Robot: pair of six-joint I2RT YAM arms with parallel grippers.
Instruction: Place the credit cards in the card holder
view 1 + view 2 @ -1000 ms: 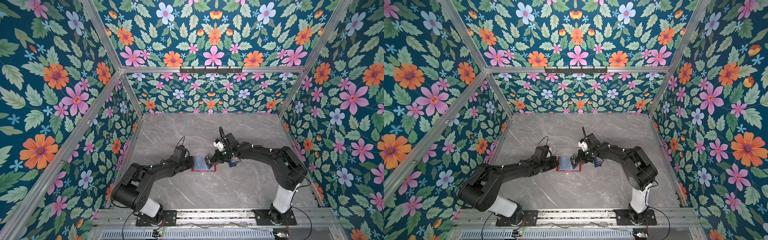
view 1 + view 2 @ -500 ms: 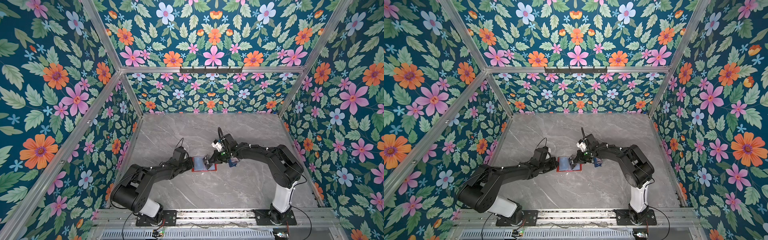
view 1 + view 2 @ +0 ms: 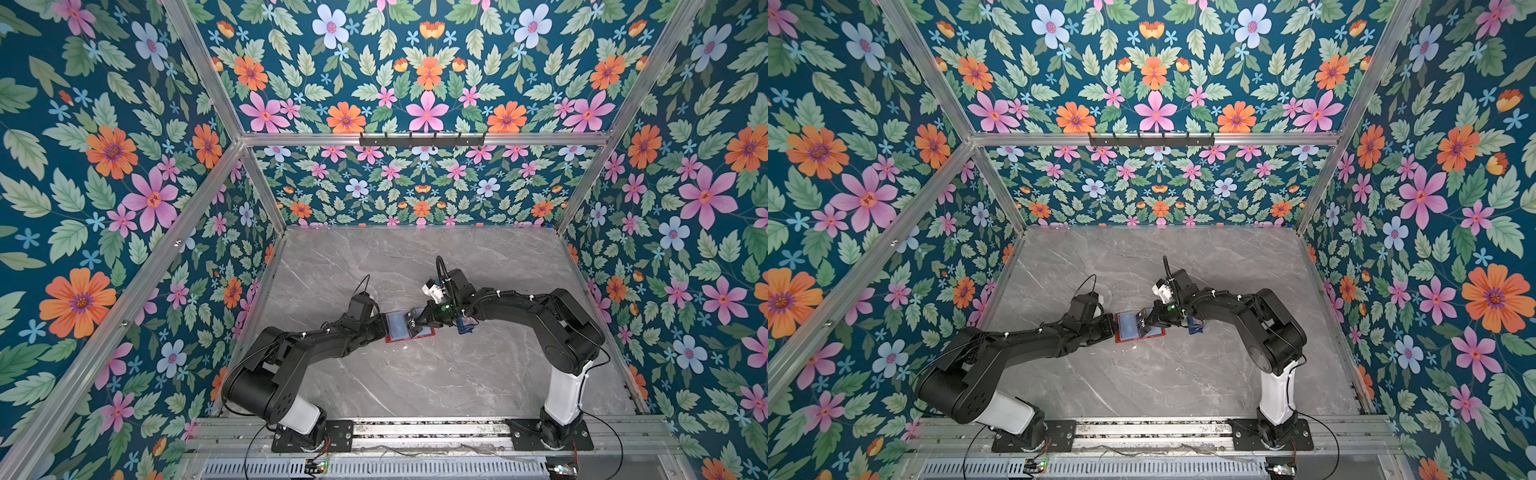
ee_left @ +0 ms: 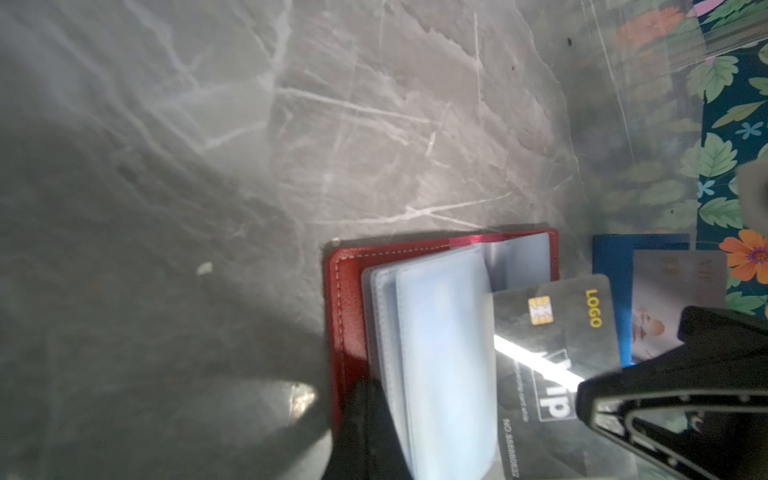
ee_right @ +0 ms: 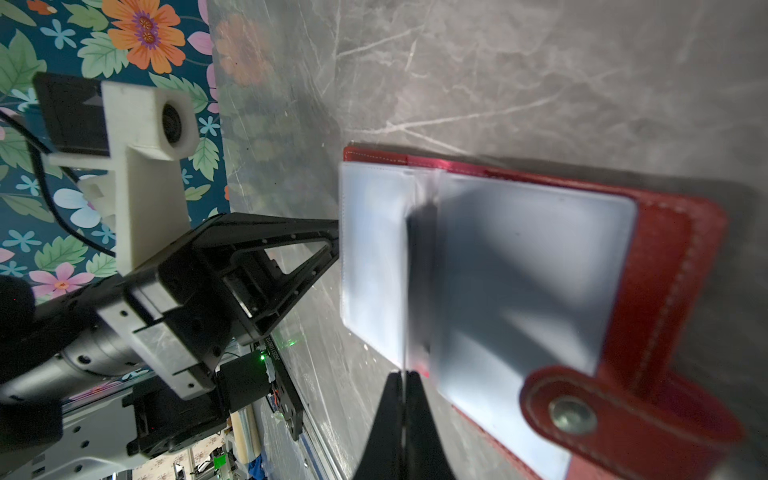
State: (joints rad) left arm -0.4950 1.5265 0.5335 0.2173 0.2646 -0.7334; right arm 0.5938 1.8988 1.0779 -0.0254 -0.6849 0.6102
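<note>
Gradually, over the last second, the right claw (image 3: 417, 323) has crept toward the left arm. The dark card (image 3: 411, 321) pinched in it now reaches farther over the open card holder (image 3: 427, 333). The card holder has turned slightly, lying open on the grey table (image 3: 415, 386) between the two arms. The left claw (image 3: 383, 327) has kept its place at the holder's left edge, clenched on the rim of the pale sleeves (image 4: 440, 353).

Both top views give only small shapes: a red cover, pale pages and a dark sliver. The left wrist view shows the card's face, with a gold chip, a yellow "LOGO" and white "VIP" lettering. Its leading edge meets the lifted top sleeve, but whether it is already inside a pocket cannot be told. That view also shows a blue tray (image 4: 609, 266) just beside the holder on the right arm's side, with a pale card (image 4: 673, 291) in it.

The right wrist view shows the dark card edge-on, a thin line running from the shut fingertips to the fold between the sleeve stacks. It alone shows the snap tab (image 5: 602, 415), on the cover half away from the left claw.
</note>
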